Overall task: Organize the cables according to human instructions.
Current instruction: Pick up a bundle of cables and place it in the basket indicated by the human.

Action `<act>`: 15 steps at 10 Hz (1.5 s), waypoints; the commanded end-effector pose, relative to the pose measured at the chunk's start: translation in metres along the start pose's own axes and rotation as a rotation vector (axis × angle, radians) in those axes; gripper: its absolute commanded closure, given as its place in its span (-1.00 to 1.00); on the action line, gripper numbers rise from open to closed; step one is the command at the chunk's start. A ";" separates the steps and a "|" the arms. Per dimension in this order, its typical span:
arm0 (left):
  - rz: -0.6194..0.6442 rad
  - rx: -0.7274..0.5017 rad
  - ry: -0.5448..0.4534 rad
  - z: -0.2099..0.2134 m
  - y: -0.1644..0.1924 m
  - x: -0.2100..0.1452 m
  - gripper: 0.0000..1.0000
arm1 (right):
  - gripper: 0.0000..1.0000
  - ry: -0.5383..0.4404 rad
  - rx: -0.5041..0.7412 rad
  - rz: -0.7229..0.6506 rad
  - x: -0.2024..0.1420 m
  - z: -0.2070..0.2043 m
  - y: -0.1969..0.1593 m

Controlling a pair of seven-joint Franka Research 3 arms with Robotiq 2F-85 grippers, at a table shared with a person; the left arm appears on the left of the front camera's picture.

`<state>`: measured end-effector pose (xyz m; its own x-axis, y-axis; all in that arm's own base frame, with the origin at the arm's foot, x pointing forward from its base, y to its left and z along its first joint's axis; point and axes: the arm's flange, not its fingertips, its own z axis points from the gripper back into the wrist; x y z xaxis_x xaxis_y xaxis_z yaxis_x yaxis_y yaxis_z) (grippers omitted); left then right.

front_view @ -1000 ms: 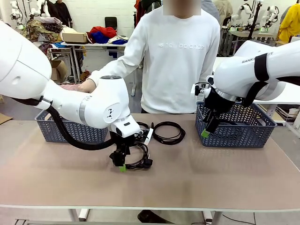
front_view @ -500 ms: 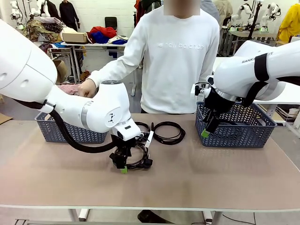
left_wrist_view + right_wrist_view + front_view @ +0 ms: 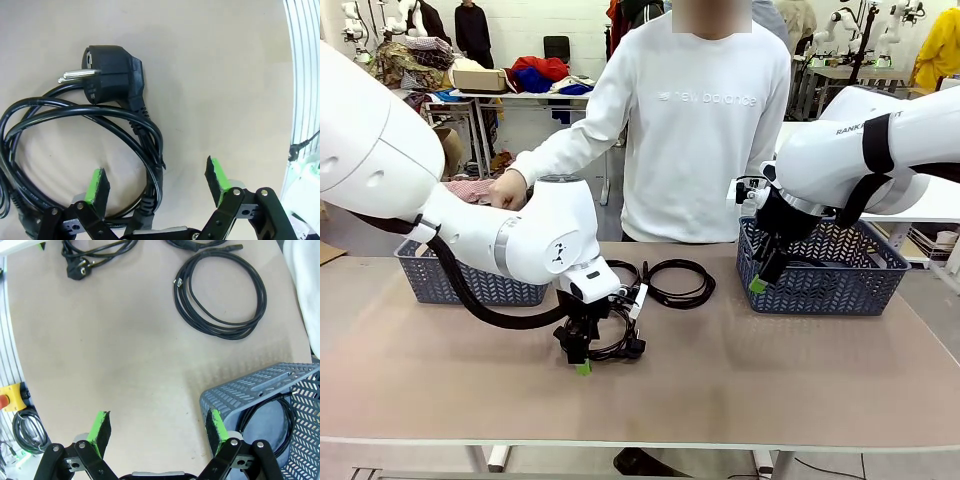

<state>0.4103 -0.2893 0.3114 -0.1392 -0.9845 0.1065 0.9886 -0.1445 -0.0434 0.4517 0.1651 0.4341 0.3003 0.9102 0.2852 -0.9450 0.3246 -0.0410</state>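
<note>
A coiled black cable (image 3: 623, 345) with a two-pin plug (image 3: 111, 74) lies on the table's middle. My left gripper (image 3: 582, 358) stands open right over it, and in the left wrist view the strands (image 3: 150, 165) run between the green pads (image 3: 97, 186) without being pinched. A second coiled cable (image 3: 681, 283) lies farther back, also seen as a cable ring (image 3: 222, 331) in the right wrist view. Part of a third cable (image 3: 626, 268) peeks from behind my left wrist. My right gripper (image 3: 759, 283) hangs open and holds nothing at the right basket's (image 3: 825, 285) front corner; a cable (image 3: 261, 409) lies inside that basket.
A second grey basket (image 3: 470, 283) stands at the back left, with the person's hand (image 3: 507, 188) above it. The person stands at the far edge. Bare tabletop spreads at the front and between the baskets. A yellow stop-button box (image 3: 9, 395) sits beyond the table edge.
My left gripper has sunk slightly onto the near coil and the person's hand has shifted a little over the left basket. The right arm has not moved.
</note>
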 end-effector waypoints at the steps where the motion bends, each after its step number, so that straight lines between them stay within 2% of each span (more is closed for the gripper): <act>1: -0.011 -0.020 -0.020 -0.001 0.003 -0.001 -1.00 | -1.00 0.004 -0.006 0.004 0.001 0.001 -0.001; 9: -0.001 -0.085 0.003 -0.004 0.003 0.003 -1.00 | -1.00 0.004 -0.006 0.004 0.001 0.001 -0.001; 10: -0.015 -0.086 0.005 -0.006 0.003 0.002 -0.70 | -1.00 0.004 -0.006 0.004 0.001 0.001 -0.001; 11: -0.010 -0.080 0.010 -0.006 0.003 0.002 -0.62 | -1.00 0.004 -0.006 0.004 0.001 0.001 -0.001; 12: -0.008 -0.074 0.010 -0.006 0.002 0.003 -0.32 | -1.00 0.004 -0.006 0.004 0.001 0.001 -0.001; 13: -0.009 -0.073 0.009 -0.006 0.001 0.003 -0.25 | -1.00 0.004 -0.006 0.004 0.001 0.001 -0.001; 14: -0.008 -0.069 0.003 -0.005 0.001 0.002 0.05 | -1.00 0.004 -0.006 0.004 0.001 0.001 -0.001; 15: -0.011 -0.069 0.000 -0.005 0.000 0.002 0.13 | -1.00 0.004 -0.006 0.004 0.001 0.001 -0.001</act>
<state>0.4134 -0.2941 0.3096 -0.1467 -0.9843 0.0986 0.9829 -0.1562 -0.0975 0.4517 0.1651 0.4341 0.3003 0.9102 0.2852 -0.9450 0.3246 -0.0410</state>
